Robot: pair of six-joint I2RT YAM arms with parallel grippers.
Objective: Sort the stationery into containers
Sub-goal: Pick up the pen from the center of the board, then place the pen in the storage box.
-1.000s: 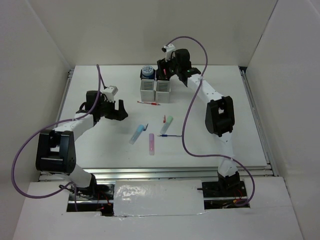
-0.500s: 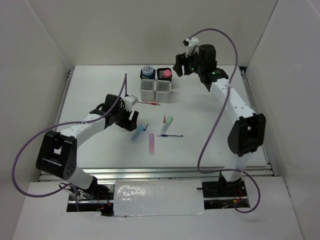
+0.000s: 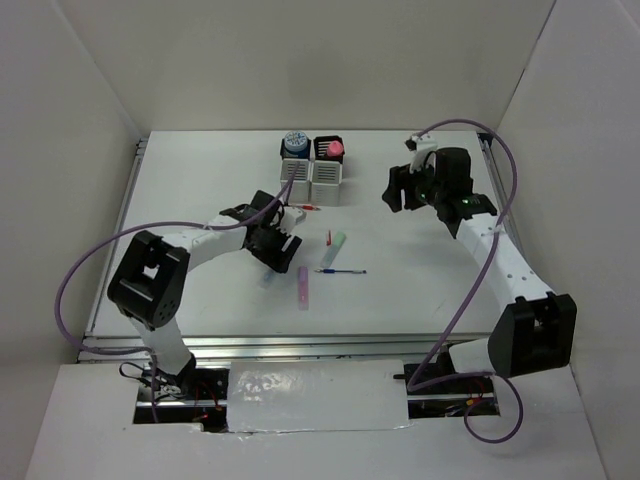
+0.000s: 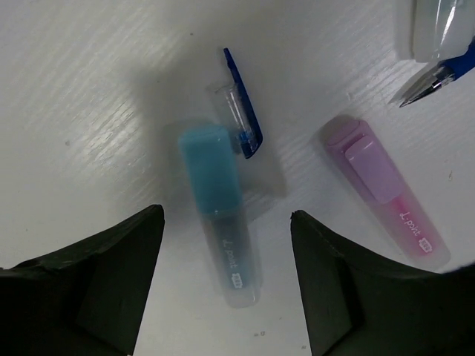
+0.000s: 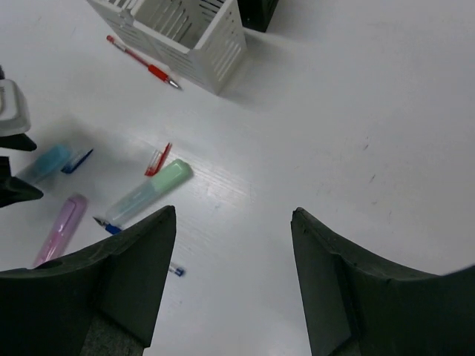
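The pastel blue highlighter [image 4: 219, 215] lay flat on the table [image 4: 89, 89], its cap toward twelve o'clock in the left wrist view. The left gripper [image 3: 274, 248] straddled it, fingers apart at nine and three o'clock of the barrel and touching nothing. A loose dark blue pen cap [image 4: 243, 111] lay at one o'clock, seemingly against the highlighter's cap. The purple highlighter [image 4: 386, 189] lay near at three o'clock.

From above, the block of pen cups [image 3: 311, 178] stood at about twelve o'clock, well apart. A blue roll [image 3: 293, 143] and a pink-capped tube [image 3: 333, 150] sat in its back cups. The right gripper [image 5: 231, 222] hovered at three o'clock of the cups, fingers apart and empty.

The likely trouble was the grip. The barrel lay slightly askew between the fingers, so closing could pivot it or squeeze it out. The pen cap might be dragged along, and the three o'clock finger could nudge the purple highlighter.
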